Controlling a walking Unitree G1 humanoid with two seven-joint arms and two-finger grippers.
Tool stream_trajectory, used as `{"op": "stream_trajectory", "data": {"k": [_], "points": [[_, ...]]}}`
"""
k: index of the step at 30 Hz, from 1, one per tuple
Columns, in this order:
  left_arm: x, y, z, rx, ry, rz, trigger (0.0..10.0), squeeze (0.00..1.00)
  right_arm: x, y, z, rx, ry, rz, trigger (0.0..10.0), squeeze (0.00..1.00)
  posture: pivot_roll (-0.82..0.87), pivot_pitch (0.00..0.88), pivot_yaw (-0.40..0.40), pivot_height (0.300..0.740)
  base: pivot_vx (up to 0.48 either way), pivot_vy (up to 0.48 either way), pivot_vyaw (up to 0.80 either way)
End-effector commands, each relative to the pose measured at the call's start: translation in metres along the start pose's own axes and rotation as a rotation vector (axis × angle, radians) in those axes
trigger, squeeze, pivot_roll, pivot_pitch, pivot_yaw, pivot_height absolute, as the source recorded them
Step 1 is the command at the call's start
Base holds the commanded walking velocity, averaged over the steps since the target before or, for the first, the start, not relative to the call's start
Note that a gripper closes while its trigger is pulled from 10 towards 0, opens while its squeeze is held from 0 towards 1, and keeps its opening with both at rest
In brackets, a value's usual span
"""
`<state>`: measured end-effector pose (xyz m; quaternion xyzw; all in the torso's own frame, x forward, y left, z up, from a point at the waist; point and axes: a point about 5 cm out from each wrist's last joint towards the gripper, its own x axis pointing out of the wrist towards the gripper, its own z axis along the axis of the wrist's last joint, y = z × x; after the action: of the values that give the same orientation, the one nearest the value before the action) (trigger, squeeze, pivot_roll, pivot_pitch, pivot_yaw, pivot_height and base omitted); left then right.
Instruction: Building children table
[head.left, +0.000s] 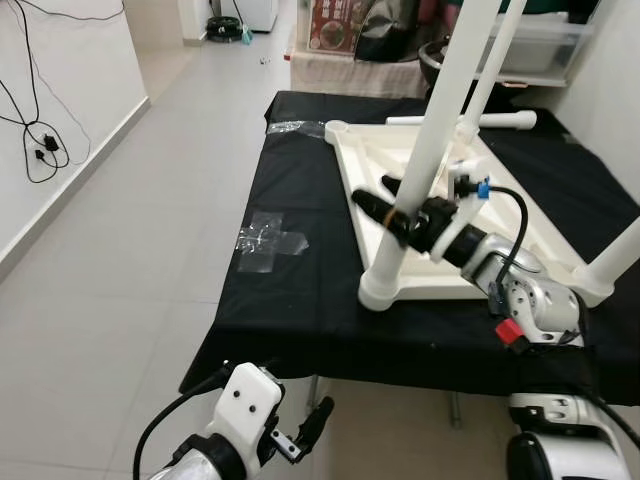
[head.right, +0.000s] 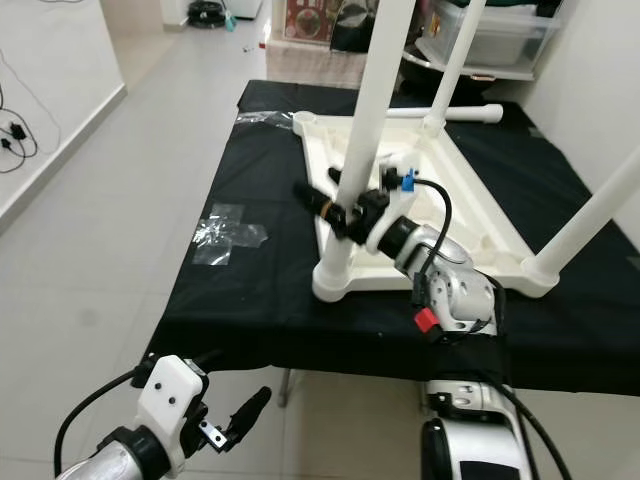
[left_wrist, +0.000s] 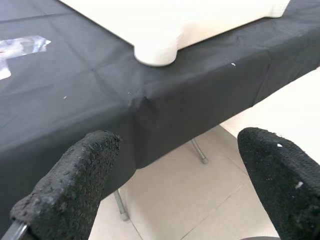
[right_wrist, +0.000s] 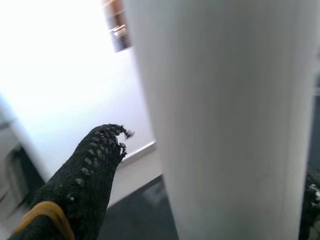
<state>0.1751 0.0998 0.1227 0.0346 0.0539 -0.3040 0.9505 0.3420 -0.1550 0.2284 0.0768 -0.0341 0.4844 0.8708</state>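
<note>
Right gripper is open around the upright white leg, its long axis vertical, at the upturned tabletop's near-left corner. Left gripper is hanging spread wide, holding nothing, below the near edge.

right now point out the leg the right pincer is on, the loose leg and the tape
leg the right pincer is on, left eye view, mid shaft
loose leg (head.left: 495, 120), left eye view, middle
tape (head.left: 268, 240), left eye view, centre

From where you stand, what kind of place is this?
Probably a home, a tiled room or hallway used as a work area. Signs: pale tiled floor, cables trailing down the wall, and storage bins behind a black-covered table holding an upturned white children's table.
</note>
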Motion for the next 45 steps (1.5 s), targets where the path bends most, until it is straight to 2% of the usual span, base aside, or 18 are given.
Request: {"op": "stream_trajectory", "data": {"k": [1, 5, 6, 13, 14, 19, 20, 22, 29, 33, 34, 36, 37, 40, 41, 42, 43, 45], "points": [[0.0, -0.002, 0.0, -0.009, -0.006, -0.004, 10.0, 0.0, 0.013, 0.016, -0.019, 0.025, 0.081, 0.171, 10.0, 0.0, 0.14, 0.093, -0.123, 0.74, 0.0, 0.0, 0.0], [0.0, -0.002, 0.0, -0.007, -0.005, -0.002, 10.0, 0.0, 0.021, 0.019, -0.022, 0.037, 0.094, 0.256, 10.0, 0.0, 0.15, 0.093, -0.123, 0.74, 0.0, 0.0, 0.0], [-0.001, -0.003, 0.0, -0.008, -0.005, -0.003, 10.0, 0.0, 0.024, 0.019, -0.022, 0.039, 0.087, 0.269, 0.0, 0.0, 0.15, 0.092, -0.122, 0.74, 0.0, 0.0, 0.0], [-0.001, -0.003, 0.0, -0.009, -0.003, -0.004, 10.0, 0.0, 0.031, 0.013, -0.022, -0.006, 0.054, 0.179, 0.0, 0.0, 0.15, 0.086, -0.125, 0.74, 0.0, 0.0, 0.0], [-0.001, -0.003, 0.0, -0.009, -0.002, -0.004, 10.0, 0.0, 0.033, 0.002, -0.021, -0.014, 0.007, -0.047, 0.0, 0.0, 0.15, 0.083, -0.126, 0.74, 0.0, 0.0, 0.0], [-0.001, -0.003, -0.001, -0.009, -0.002, -0.004, 10.0, 0.0, 0.031, -0.006, -0.021, -0.041, -0.017, -0.237, 0.0, 0.0, 0.14, 0.078, -0.122, 0.74, 0.0, 0.0, 0.0], [-0.001, -0.002, -0.001, -0.011, -0.002, -0.008, 10.0, 0.0, 0.021, -0.016, -0.019, -0.036, -0.062, -0.547, 0.0, 0.0, 0.12, 0.074, -0.112, 0.74, 0.0, 0.0, 0.0], [-0.001, -0.002, -0.001, -0.011, -0.001, -0.012, 10.0, 0.0, 0.002, -0.024, -0.02, -0.053, -0.081, -0.882, 0.0, 0.0, 0.12, 0.074, -0.112, 0.74, 0.0, 0.0, 0.0], [0.0, -0.002, -0.002, -0.011, 0.002, -0.021, 10.0, 0.0, -0.02, -0.002, -0.035, -0.013, -0.083, -1.278, 0.0, 0.0, 0.13, 0.08, -0.103, 0.74, 0.0, 0.0, 0.0], [0.001, -0.002, -0.002, -0.009, 0.002, -0.019, 10.0, 0.0, -0.011, 0.01, -0.044, 0.041, -0.094, -1.312, 0.0, 0.0, 0.13, 0.082, -0.107, 0.74, 0.0, 0.0, 0.0], [0.001, -0.002, -0.002, -0.008, 0.002, -0.018, 10.0, 0.0, -0.001, 0.016, -0.046, 0.051, -0.097, -1.278, 7.6, 0.0, 0.14, 0.085, -0.107, 0.74, 0.0, 0.0, 0.0], [0.0, -0.002, -0.002, -0.008, 0.002, -0.017, 10.0, 0.0, 0.009, 0.021, -0.047, 0.072, -0.108, -1.216, 7.6, 0.0, 0.14, 0.085, -0.107, 0.74, 0.0, 0.0, 0.0], [0.0, -0.002, -0.002, -0.008, 0.003, -0.016, 10.0, 0.0, 0.02, 0.027, -0.044, 0.053, -0.13, -1.15, 10.0, 1.0, 0.13, 0.086, -0.11, 0.74, 0.0, 0.0, 0.0], [0.001, -0.002, -0.001, -0.011, 0.001, -0.016, 10.0, 0.0, 0.025, 0.028, -0.037, 0.004, -0.161, -1.102, 10.0, 1.0, 0.13, 0.087, -0.113, 0.74, 0.0, 0.0, 0.0], [0.001, -0.002, -0.001, -0.011, 0.001, -0.016, 10.0, 0.0, 0.023, 0.024, -0.036, -0.013, -0.162, -1.102, 10.0, 0.17, 0.13, 0.087, -0.113, 0.74, 0.0, 0.0, 0.0], [0.001, -0.002, -0.001, -0.011, 0.001, -0.016, 10.0, 0.0, 0.023, 0.024, -0.036, -0.013, -0.162, -1.102, 10.0, 0.17, 0.13, 0.087, -0.113, 0.74, 0.0, 0.0, 0.0], [0.001, -0.002, -0.001, -0.011, 0.0, -0.015, 10.0, 0.0, 0.019, 0.019, -0.032, -0.028, -0.176, -1.08, 10.0, 0.0, 0.13, 0.088, -0.112, 0.74, 0.0, 0.0, 0.0], [0.001, -0.002, -0.001, -0.012, -0.001, -0.014, 10.0, 0.0, 0.014, 0.013, -0.029, -0.05, -0.187, -1.06, 10.0, 0.0, 0.12, 0.087, -0.113, 0.74, 0.0, 0.0, 0.0]]}}
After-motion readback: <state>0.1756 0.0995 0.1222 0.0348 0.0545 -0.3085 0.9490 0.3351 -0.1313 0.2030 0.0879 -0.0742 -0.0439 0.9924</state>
